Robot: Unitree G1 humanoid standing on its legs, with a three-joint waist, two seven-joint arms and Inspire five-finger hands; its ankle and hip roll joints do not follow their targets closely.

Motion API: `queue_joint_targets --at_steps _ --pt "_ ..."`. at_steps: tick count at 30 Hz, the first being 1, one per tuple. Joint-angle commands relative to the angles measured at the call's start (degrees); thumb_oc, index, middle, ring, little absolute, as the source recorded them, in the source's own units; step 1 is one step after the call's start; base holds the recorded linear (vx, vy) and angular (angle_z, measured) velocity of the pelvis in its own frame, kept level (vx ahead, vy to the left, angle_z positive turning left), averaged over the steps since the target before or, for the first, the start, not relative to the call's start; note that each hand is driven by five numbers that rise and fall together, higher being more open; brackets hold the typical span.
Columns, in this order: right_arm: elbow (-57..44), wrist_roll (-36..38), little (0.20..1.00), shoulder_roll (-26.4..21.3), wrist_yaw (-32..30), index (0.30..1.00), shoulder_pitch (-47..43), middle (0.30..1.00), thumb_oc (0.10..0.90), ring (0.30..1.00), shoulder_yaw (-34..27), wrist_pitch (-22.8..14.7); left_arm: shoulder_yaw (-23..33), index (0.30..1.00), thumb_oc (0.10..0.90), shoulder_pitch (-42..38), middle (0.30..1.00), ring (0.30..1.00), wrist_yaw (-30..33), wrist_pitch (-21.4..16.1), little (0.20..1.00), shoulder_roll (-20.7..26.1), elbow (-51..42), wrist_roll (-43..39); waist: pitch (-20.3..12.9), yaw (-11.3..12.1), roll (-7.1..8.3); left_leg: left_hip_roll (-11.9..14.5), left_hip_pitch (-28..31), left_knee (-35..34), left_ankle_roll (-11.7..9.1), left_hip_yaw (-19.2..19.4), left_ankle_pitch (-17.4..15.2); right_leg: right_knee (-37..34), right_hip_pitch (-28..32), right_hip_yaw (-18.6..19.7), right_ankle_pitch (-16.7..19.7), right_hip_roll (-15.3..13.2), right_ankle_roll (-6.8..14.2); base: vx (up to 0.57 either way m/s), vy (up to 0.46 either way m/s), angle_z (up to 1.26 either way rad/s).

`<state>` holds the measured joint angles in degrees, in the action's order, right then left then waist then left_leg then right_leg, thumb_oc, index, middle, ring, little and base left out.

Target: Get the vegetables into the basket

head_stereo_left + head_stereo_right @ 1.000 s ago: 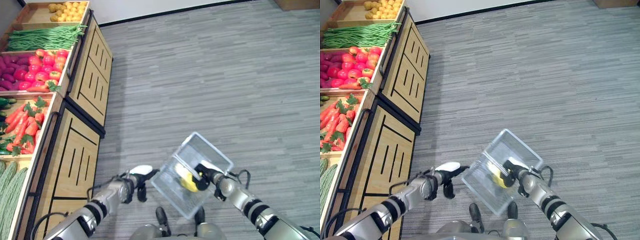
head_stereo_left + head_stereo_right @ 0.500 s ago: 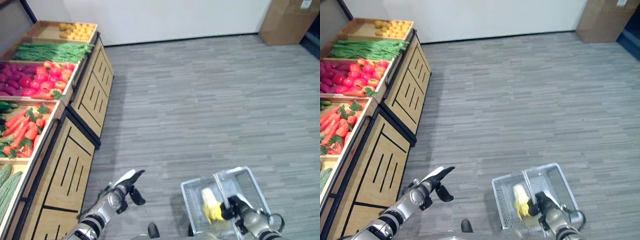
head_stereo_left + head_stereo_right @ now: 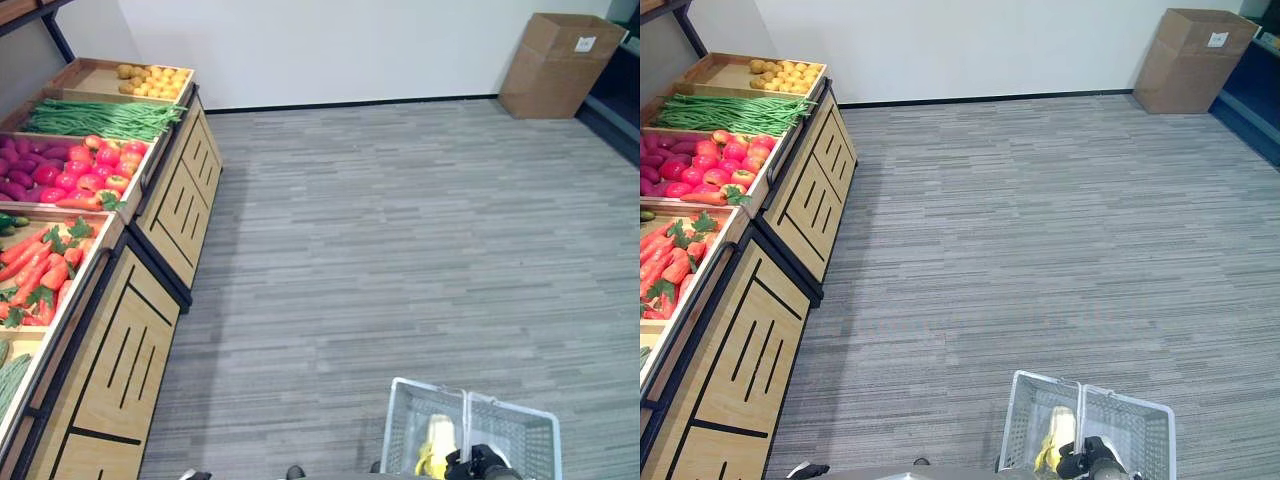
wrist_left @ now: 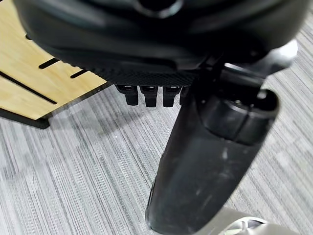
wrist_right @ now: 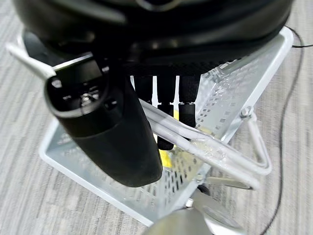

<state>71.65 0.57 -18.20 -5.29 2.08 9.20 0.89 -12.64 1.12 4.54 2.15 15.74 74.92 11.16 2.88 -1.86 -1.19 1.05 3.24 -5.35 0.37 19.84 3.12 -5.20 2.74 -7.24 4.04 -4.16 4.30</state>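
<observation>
The white basket [image 3: 1086, 432] is carried by its handle, which is gripped by the right hand [image 5: 166, 105]. 1 yellow banana [image 3: 437, 452] lies inside. The left hand [image 4: 151, 93] is open and holds nothing. The banana could roll out if the basket is tipped.

A shop's produce aisle — wooden display crates [image 3: 150, 330] of carrots [image 3: 40, 275], tomatoes [image 3: 90, 175], green beans [image 3: 95, 118].

Open grey floor [image 3: 420, 230] lies ahead of me; the produce stand [image 3: 150, 300] walls my left, and a cardboard box [image 3: 560, 60] stands far right.
</observation>
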Motion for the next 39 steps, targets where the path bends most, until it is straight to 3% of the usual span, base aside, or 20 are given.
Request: queue_joint_targets --at_steps 1,13,19,26,30,32,36,37,39 --pt "3.5 1.1 0.300 0.0 0.2 0.300 -1.0 0.300 0.400 0.300 0.6 -0.2 1.1 1.000 0.900 -6.1 1.000 1.000 1.9 -0.9 1.000 -0.6 1.1 -1.6 1.1 1.0 -0.25 -1.2 3.4 0.4 -0.2 -2.4 -7.5 1.8 -0.9 -2.8 -3.3 -1.6 2.1 -0.02 0.068 -0.04" --pt "3.2 1.4 0.300 -0.3 0.3 0.300 -2.1 0.300 0.400 0.300 0.3 0.0 0.5 1.000 0.900 -6.5 1.000 1.000 2.2 -1.6 1.000 -0.3 -1.0 -3.4 2.8 1.6 0.40 -2.9 2.3 0.4 1.7 -2.8 -8.3 3.5 -2.7 -2.2 -2.2 -3.1 3.5 0.00 0.105 0.00" --pt "1.2 3.5 0.300 -0.7 -0.6 0.300 -3.2 0.300 0.400 0.300 -1.2 -0.5 1.7 1.000 0.900 -5.9 1.000 1.000 2.8 -1.2 1.000 0.4 -0.2 -3.5 5.9 1.6 -0.22 -3.7 1.8 2.1 3.5 -2.7 -10.0 14.2 -7.2 -1.2 -4.2 -4.4 4.0 0.02 0.170 -0.12" --pt "0.0 4.8 0.300 -0.8 -1.2 0.300 -3.1 0.300 0.400 0.300 -2.0 -0.9 2.3 1.000 0.900 -4.9 1.000 1.000 3.3 -1.2 1.000 0.6 -0.2 -3.5 7.9 1.8 -0.33 -4.5 1.4 4.7 4.7 -2.8 -11.7 19.0 -9.1 -1.3 0.2 -5.7 5.0 0.08 0.139 -0.02" --pt "-0.9 5.5 0.300 -0.8 -1.4 0.300 -3.6 0.300 0.400 0.300 -1.9 -1.0 2.4 1.000 0.900 -5.0 1.000 1.000 3.6 -1.1 1.000 0.7 -0.5 -4.0 9.1 1.5 -0.36 -4.8 1.7 5.2 5.2 -3.8 -12.9 25.2 -11.6 -0.6 -0.6 -5.7 5.0 0.11 0.112 0.10" --pt "-1.5 5.7 0.300 -0.6 -1.4 0.300 -3.8 0.300 0.400 0.300 -1.5 -1.1 2.2 1.000 0.900 -5.5 1.000 1.000 3.9 -1.3 1.000 1.0 -1.0 -4.4 9.4 1.7 -0.57 -4.4 1.3 5.5 4.5 -3.3 -13.3 19.5 -12.4 -0.9 -0.9 -4.8 4.9 0.13 0.024 0.10" --pt "-1.3 5.0 0.300 -0.6 -1.5 0.300 -4.8 0.300 0.400 0.300 -1.0 -1.0 2.5 1.000 0.900 -6.2 1.000 1.000 4.4 -1.6 1.000 1.3 -1.0 -4.6 9.6 2.8 0.16 -3.5 0.1 6.5 3.8 -1.8 -13.2 7.5 -16.6 2.2 3.7 -4.0 5.6 0.13 -0.077 0.12" --pt "-1.3 4.8 0.300 -0.4 -1.4 0.300 -4.7 0.300 0.400 0.300 -1.0 -1.0 2.6 1.000 0.900 -6.2 1.000 1.000 4.4 -1.8 1.000 1.2 -1.0 -4.8 9.8 2.6 0.60 -3.6 1.8 6.2 3.3 -2.0 -13.5 4.9 -17.7 3.8 4.6 -3.0 6.2 0.21 -0.099 -0.03" --pt "-1.3 4.4 0.300 -0.2 -1.4 0.300 -4.5 0.300 0.400 0.300 -0.7 -1.0 2.7 1.000 0.900 -6.2 1.000 1.000 4.6 -1.9 1.000 1.2 -0.7 -5.0 9.8 2.5 1.03 -3.6 4.0 5.3 2.6 -2.1 -13.5 3.6 -18.0 2.5 4.9 -2.0 6.6 0.34 -0.183 -0.04"
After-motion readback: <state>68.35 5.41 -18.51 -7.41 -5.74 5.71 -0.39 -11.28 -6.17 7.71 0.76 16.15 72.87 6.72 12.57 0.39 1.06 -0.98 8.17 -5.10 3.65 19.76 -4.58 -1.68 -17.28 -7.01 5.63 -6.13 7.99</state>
